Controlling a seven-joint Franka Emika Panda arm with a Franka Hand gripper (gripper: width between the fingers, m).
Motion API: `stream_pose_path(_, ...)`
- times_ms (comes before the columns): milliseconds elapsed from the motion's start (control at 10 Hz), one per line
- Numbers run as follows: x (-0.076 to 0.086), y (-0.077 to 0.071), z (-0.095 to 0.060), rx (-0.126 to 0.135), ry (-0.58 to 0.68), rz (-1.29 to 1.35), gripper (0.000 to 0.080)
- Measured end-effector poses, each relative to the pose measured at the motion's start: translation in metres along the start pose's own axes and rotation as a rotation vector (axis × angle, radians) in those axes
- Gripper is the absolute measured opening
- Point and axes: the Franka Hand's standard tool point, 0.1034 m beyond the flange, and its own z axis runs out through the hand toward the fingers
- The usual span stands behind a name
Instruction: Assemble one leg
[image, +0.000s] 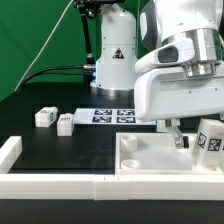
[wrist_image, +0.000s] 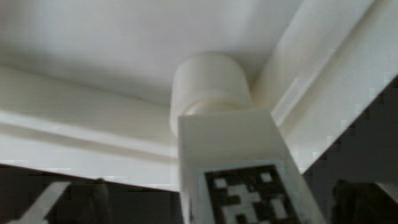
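My gripper (image: 180, 138) hangs low over the right part of the large white panel (image: 145, 160). In the wrist view the gripper (wrist_image: 222, 200) is open by a leg (wrist_image: 231, 150), a white block with a marker tag. The leg's rounded end points at the panel (wrist_image: 107, 50) beside a raised edge. The dark fingers (wrist_image: 54, 200) sit clear of the leg on both sides. In the exterior view the leg is in plain view by the hand. It stands tilted at the panel's right edge. Two more legs (image: 44, 117) (image: 65, 123) lie on the black table at the exterior view's left.
The marker board (image: 112, 115) lies behind the panel, near the arm's base (image: 112, 65). A low white wall (image: 40, 182) runs along the front edge and turns up at the exterior view's left. Cables trail at the back left.
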Motion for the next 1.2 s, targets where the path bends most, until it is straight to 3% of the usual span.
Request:
stream_pose_path(200,0.000,0.000,0.000,0.000,0.000,0.000,0.0648)
stream_pose_path(500,0.016,0.006,-0.025,-0.004,-0.015,-0.003,0.0649)
stream_pose_path(900,0.012,0.003,-0.020,0.009,-0.061,-0.005,0.0649)
stream_pose_path(1100,0.001,-0.006,-0.018,0.056,-0.277,0.020,0.0649)
stream_pose_path(1200,0.004,-0.007,-0.020,0.075,-0.368,0.026,0.0649)
